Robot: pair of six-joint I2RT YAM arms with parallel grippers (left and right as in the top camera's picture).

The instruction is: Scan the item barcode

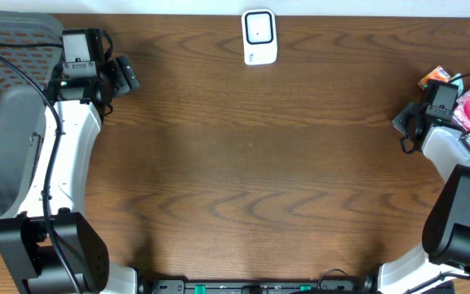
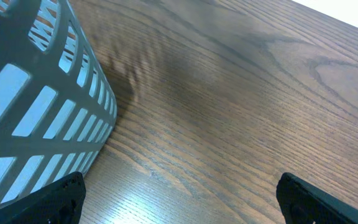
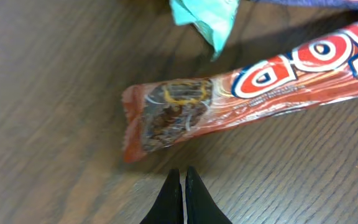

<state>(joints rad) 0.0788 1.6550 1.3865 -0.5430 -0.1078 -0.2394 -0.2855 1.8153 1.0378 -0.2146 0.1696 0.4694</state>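
Red-wrapped candy bar (image 3: 247, 93) lies flat on the wooden table (image 3: 55, 74), just ahead of our right gripper (image 3: 182, 186), with a sliver of bare wood between its crimped near end and the tips; those fingers are pressed together, holding nothing; our left gripper (image 2: 182, 199) stands wide apart, empty, beside the grey basket (image 2: 30, 93); the white scanner (image 1: 259, 37) sits well apart at the table's far edge.
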